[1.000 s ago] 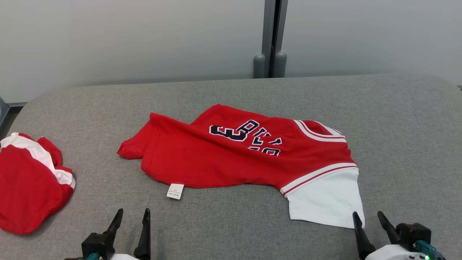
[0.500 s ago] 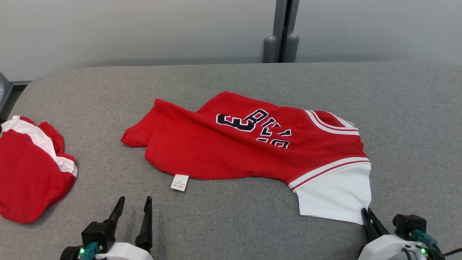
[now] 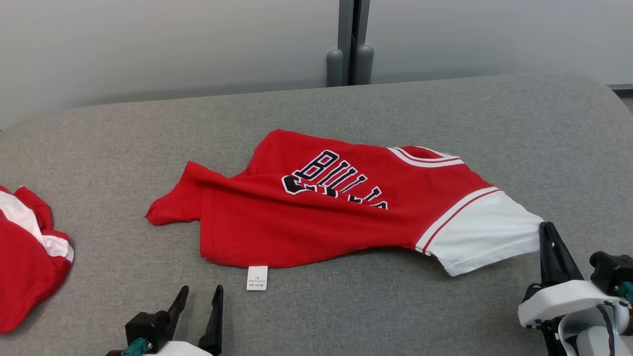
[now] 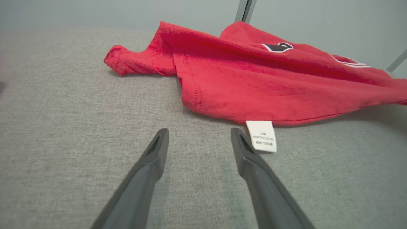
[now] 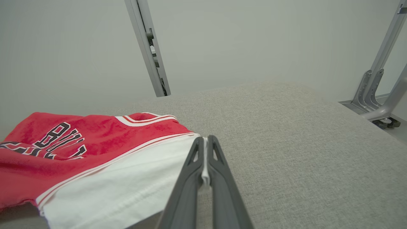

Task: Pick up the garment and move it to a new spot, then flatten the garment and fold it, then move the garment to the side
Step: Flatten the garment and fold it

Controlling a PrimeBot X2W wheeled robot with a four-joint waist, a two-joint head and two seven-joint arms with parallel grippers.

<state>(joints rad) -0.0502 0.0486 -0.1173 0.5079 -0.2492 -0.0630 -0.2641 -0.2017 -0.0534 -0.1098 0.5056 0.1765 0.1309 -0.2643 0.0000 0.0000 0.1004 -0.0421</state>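
The garment (image 3: 316,217) is a red jersey with dark lettering and a white sleeve (image 3: 487,237), lying rumpled across the middle of the grey table (image 3: 445,113). My right gripper (image 3: 545,228) is shut on the white sleeve's edge (image 5: 178,178) at the garment's right end, and a strip of white cloth shows between its fingers (image 5: 219,171). My left gripper (image 3: 200,294) stands open near the front edge, just short of the white care label (image 3: 257,278). In the left wrist view the label (image 4: 261,135) lies beside the right fingertip, and the left gripper (image 4: 198,135) holds nothing.
A second red and white garment (image 3: 24,257) lies bunched at the table's left edge. Grey posts (image 3: 348,54) stand behind the table against the pale wall. A metal frame leg (image 5: 378,92) stands off the table's right end.
My right gripper shut on the white sleeve's corner and pulled it out to the right, stretching the garment. The camera has shifted. My left gripper stayed open.
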